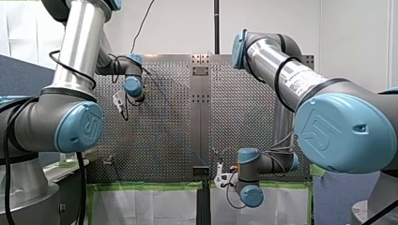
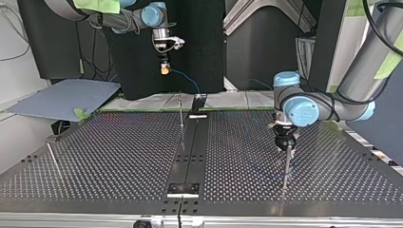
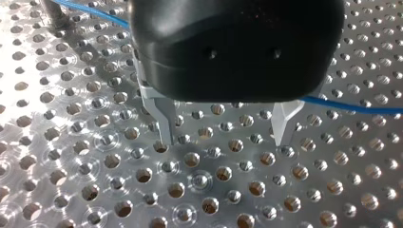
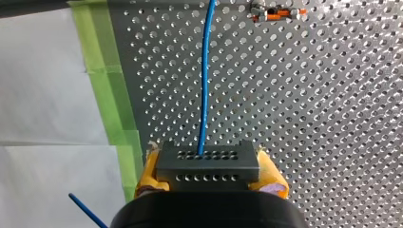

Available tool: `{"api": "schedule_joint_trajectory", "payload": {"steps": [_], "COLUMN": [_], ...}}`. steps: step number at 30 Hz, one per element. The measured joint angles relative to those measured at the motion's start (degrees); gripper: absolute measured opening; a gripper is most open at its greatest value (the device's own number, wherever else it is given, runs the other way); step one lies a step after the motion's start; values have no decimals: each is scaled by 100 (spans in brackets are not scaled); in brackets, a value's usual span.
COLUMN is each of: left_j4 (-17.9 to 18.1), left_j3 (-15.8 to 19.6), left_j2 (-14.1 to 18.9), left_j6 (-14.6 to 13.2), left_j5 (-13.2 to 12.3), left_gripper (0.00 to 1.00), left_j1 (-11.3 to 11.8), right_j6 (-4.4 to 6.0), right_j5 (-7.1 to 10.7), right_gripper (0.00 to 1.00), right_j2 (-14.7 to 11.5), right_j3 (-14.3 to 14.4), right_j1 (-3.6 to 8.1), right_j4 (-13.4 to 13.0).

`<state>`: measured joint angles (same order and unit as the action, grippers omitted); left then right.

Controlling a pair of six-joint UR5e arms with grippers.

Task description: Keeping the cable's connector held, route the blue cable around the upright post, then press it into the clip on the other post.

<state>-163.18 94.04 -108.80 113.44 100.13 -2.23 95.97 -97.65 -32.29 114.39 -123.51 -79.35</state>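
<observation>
The blue cable point(image 4: 204, 80) runs out of its dark connector point(image 4: 207, 172), which the right end effector point(image 4: 209, 164) clamps between yellow pads, raised above the perforated surface point(image 4: 309, 118) near its green-taped edge; the left end effector point(image 3: 224, 137) hovers low over the holes, fingers apart, cable just behind

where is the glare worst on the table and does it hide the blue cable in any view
Left wrist view: strongest glare, bright rings around the holes of the table, yet the blue cable reads clearly beside my left claw. Right wrist view: even light, cable plain ahead of the connector. Top view: table dark, cable hard to trace over it.
</observation>
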Motion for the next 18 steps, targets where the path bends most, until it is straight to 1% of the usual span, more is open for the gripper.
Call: {"api": "schedule_joint_trajectory", "payload": {"steps": [2,5,9,13,18], "left_j4": [-2,-8,-17,-25,-53], "left_j3": [0,0,-1,-1,0], "left_j2": [0,2,2,1,1], "left_j6": [50,179,391,595,868], "left_j5": [1,-2,-11,-62,-270], "left_gripper": [99,99,99,99,99], "left_j1": [-17,-45,-77,-90,-90], "right_j6": [-13,-32,-80,-116,-127], "right_j5": [106,253,418,529,581], "right_gripper": [0,0,0,0,0], "right_j2": [0,0,-1,-2,-2], "right_j3": [130,243,283,289,291], "right_j1": [69,155,247,290,306], "right_j4": [-57,-127,-174,-187,-194]}}
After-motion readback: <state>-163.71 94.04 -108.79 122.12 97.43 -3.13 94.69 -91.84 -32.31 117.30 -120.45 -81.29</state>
